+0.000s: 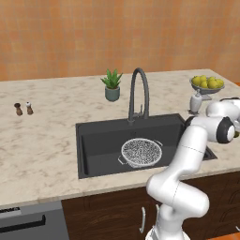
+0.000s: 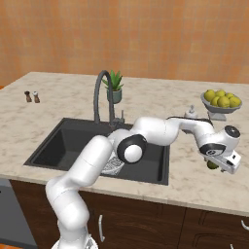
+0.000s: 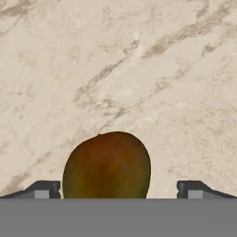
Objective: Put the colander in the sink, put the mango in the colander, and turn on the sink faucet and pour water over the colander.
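Colander (image 1: 141, 152) seated in sink (image 1: 93, 140), mango (image 3: 107, 165) on desk (image 3: 139, 69) between spread fingers (image 3: 44, 189), contact apparently none, gripper (image 3: 118, 190) directly above fruit.

The round speckled mesh colander (image 1: 141, 152) sits in the large dark rectangular sink (image 1: 98, 140), before the tall dark gooseneck faucet (image 1: 138, 93); the small olive oval mango (image 3: 107, 165) lies on the marble desk (image 1: 42, 140) right of the sink, between the pincer's (image 3: 118, 189) tips; the grey bowl of yellow fruits (image 1: 207, 84) stands behind.

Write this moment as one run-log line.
colander: in sink | mango: on counter, between open fingers | gripper: open | faucet: no water
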Tool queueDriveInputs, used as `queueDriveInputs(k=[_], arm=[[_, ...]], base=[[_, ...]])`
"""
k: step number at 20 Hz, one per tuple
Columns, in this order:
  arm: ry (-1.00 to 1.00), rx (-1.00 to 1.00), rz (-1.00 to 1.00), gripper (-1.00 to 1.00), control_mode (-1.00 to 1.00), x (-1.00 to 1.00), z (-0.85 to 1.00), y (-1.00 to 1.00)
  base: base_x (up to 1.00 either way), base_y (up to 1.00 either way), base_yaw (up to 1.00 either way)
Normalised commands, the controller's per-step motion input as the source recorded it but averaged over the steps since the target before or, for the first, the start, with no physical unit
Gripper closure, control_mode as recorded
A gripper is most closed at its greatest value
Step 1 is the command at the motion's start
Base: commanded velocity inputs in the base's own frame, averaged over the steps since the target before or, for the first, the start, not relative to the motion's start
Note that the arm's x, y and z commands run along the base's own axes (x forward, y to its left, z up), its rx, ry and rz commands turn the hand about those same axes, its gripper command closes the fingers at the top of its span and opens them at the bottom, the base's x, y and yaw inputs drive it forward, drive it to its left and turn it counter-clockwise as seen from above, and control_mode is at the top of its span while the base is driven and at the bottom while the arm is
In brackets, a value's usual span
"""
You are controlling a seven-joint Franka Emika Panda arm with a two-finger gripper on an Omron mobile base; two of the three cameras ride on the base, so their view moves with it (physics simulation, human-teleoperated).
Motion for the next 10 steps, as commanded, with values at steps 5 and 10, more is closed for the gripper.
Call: queueDriveInputs(k=[5,10], arm=[[0.01,0.0,0.0,1.0,-1.0,0.0,-0.11,-0.01],[0.01,0.0,0.0,1.0,-1.0,0.0,-0.17,0.03]], base=[[0.0,0.0,0.0],[0.0,0.0,0.0]])
